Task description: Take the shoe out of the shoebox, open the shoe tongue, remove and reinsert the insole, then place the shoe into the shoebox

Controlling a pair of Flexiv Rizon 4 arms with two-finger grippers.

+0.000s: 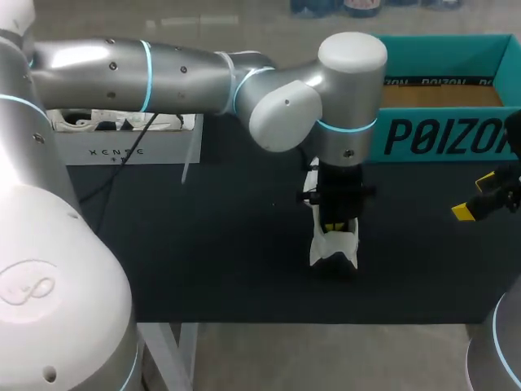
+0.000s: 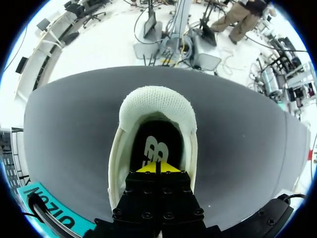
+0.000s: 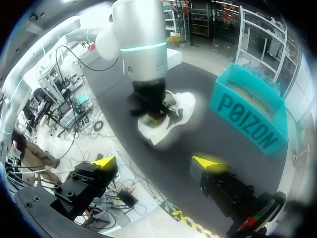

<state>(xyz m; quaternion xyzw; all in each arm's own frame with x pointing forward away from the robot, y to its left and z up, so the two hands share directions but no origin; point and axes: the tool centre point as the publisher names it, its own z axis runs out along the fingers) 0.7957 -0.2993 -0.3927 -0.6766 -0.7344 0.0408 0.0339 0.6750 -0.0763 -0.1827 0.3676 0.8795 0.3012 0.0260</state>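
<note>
A white shoe [image 1: 334, 248] stands on the black mat near the middle of the table. My left arm comes across from the left, and my left gripper [image 1: 335, 221] points straight down into the shoe's opening. In the left wrist view the left gripper [image 2: 157, 167] is shut, its yellow tips together just over the black insole [image 2: 152, 146], with the white heel collar [image 2: 157, 105] ahead. Whether it pinches the insole is hidden. My right gripper [image 3: 156, 162] stands open and empty, well away from the shoe [image 3: 174, 115]. The teal shoebox [image 1: 444, 134] stands open at the back right.
A white box [image 1: 122, 147] with cables sits at the back left. The mat's front edge [image 1: 309, 320] runs close in front of the shoe. The shoebox [image 3: 246, 123] lies ahead of my right gripper, beside the shoe.
</note>
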